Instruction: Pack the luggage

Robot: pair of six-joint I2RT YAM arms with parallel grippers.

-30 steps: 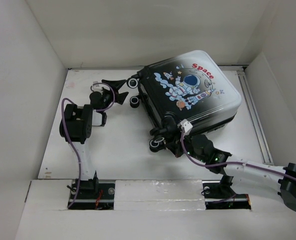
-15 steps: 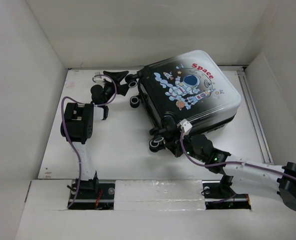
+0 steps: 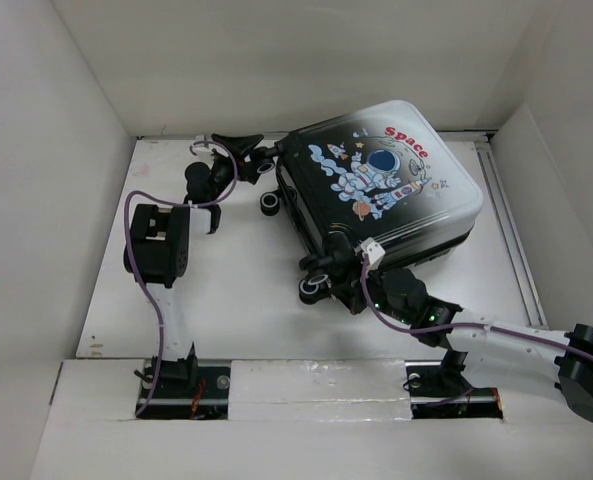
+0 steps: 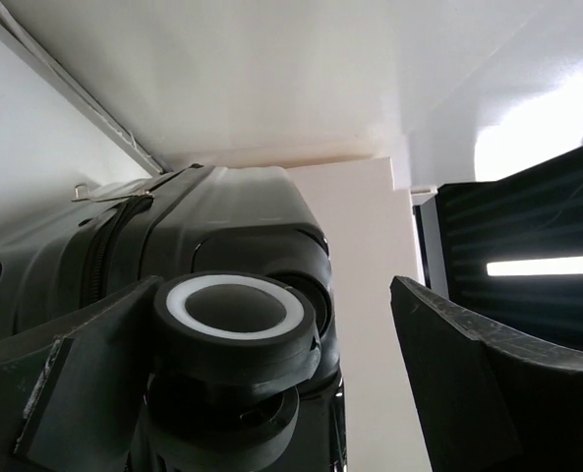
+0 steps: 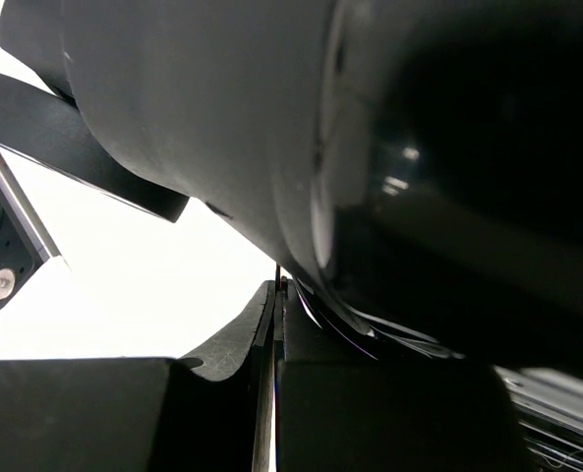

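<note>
The luggage (image 3: 386, 190) lies shut and flat at the back right of the table, with its astronaut and "Space" print facing up. My left gripper (image 3: 240, 149) stands open at the case's far-left corner. In the left wrist view a black wheel with a white ring (image 4: 234, 317) sits between the spread fingers (image 4: 468, 383), beside the dark shell (image 4: 203, 211). My right gripper (image 3: 361, 288) is shut at the case's near corner. In the right wrist view its fingers (image 5: 222, 344) meet under the black shell (image 5: 222, 118). Whether anything is pinched does not show.
Two more wheels (image 3: 270, 203) (image 3: 311, 288) stick out on the case's left side. White walls enclose the white table (image 3: 226, 290), and the back wall is close behind the left gripper. A rail (image 3: 506, 220) runs along the right edge.
My left gripper has moved away from me toward the back wall, up to the case's far-left wheel. The right arm and the luggage have not moved.
</note>
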